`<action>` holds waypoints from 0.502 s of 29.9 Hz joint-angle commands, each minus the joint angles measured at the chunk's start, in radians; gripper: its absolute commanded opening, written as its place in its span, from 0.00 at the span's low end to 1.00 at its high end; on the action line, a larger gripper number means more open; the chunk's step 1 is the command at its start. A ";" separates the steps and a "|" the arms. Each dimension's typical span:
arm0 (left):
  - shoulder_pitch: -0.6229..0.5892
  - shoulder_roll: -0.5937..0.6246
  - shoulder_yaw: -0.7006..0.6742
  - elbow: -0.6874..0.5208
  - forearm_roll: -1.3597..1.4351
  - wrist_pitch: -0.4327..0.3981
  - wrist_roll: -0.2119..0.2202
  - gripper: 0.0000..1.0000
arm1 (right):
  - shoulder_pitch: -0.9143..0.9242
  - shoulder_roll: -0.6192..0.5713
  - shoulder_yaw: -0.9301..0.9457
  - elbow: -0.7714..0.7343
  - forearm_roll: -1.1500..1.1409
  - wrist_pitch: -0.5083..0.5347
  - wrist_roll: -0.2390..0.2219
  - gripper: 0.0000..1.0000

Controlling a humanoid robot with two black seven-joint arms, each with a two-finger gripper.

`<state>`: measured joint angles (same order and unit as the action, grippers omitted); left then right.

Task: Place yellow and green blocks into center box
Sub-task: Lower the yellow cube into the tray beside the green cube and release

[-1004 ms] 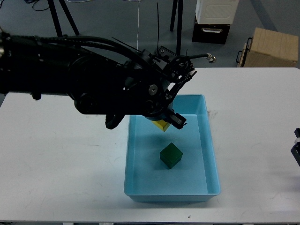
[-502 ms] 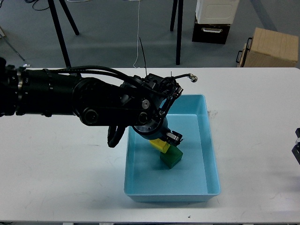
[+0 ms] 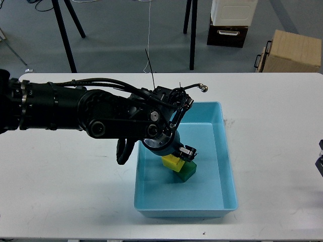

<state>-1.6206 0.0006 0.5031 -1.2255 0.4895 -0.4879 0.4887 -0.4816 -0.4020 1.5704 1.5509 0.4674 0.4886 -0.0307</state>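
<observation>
The light blue box (image 3: 222, 151) sits in the middle of the white table. My left arm reaches in from the left, and my left gripper (image 3: 182, 154) is low inside the box, shut on the yellow block (image 3: 172, 162). The yellow block rests against the top left of the green block (image 3: 189, 171), which lies on the box floor and is partly hidden behind it. Only a small dark piece of my right gripper (image 3: 320, 162) shows at the right edge, and its fingers cannot be made out.
The white table (image 3: 272, 111) spreads out on both sides of the box. Beyond its far edge stand tripod legs (image 3: 63, 30), a black and white case (image 3: 229, 22) and a wooden cabinet (image 3: 292, 50).
My left gripper has carried the yellow block down and forward inside the box, from above the far end to beside the green block. The green block has stayed in place.
</observation>
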 commanded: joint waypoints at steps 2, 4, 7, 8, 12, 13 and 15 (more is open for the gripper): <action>-0.005 -0.001 -0.015 0.001 0.000 -0.001 0.000 0.91 | 0.000 0.000 -0.001 0.000 -0.001 0.000 0.000 1.00; -0.012 -0.001 -0.018 0.001 0.000 -0.001 0.000 1.00 | 0.000 0.000 -0.001 0.000 -0.001 0.000 0.000 1.00; -0.030 -0.001 -0.029 0.007 0.000 -0.001 0.000 1.00 | 0.000 0.000 -0.001 0.002 -0.001 0.000 0.000 1.00; -0.038 -0.001 -0.038 0.009 0.000 -0.001 0.000 1.00 | 0.000 0.000 -0.001 0.002 -0.001 0.000 0.000 1.00; -0.065 -0.001 -0.052 0.011 0.000 -0.001 0.000 1.00 | 0.000 0.000 -0.003 0.002 -0.001 0.000 0.000 1.00; -0.074 -0.001 -0.054 0.012 -0.002 -0.001 0.000 1.00 | 0.000 0.000 -0.003 0.002 -0.001 0.000 0.000 1.00; -0.091 -0.001 -0.076 0.014 -0.006 -0.001 0.000 1.00 | 0.000 0.000 -0.003 0.002 -0.001 0.000 -0.002 1.00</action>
<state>-1.6869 -0.0001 0.4504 -1.2144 0.4889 -0.4888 0.4887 -0.4817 -0.4020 1.5681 1.5524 0.4662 0.4886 -0.0307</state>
